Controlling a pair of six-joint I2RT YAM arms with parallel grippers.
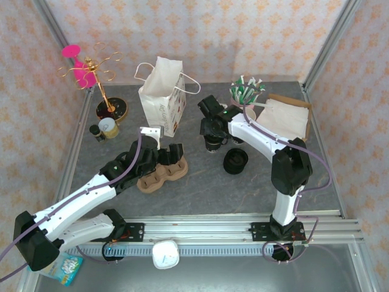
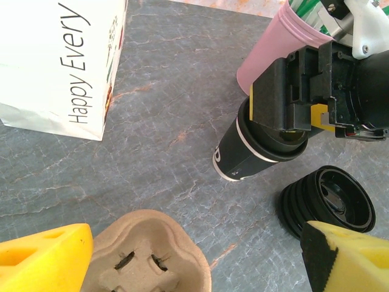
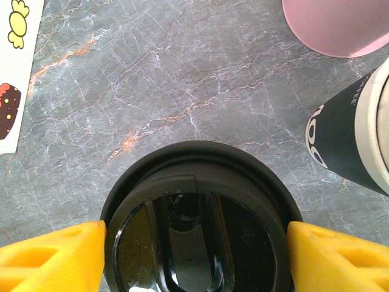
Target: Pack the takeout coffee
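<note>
Takeout coffee cup stands upright on the table around mid-table, lid on, just far-left of the low black pile of lids and far-right of the cardboard cup carrier. Right hand is down over it, yellow fingers on either side of the lid rim, at or almost at contact; cannot tell if it is actually clamped. Nested stack of black cups sits just to one side of the cup, with the pink tumbler a little beyond and the white paper bag far-left. Left hand hangs wide open above the carrier's far end, holding nothing. Likely risks: the fingers seem to sit at lid height, not on the body, so a squeeze there could pop the lid or let the cup slide out on the lift. The nested stack is close enough that a sideways swing could knock it over. The left hand over the carrier may block the drop, and the holes look about cup-wide, so an off-centre lowering could catch the edge and tip the cup.
</note>
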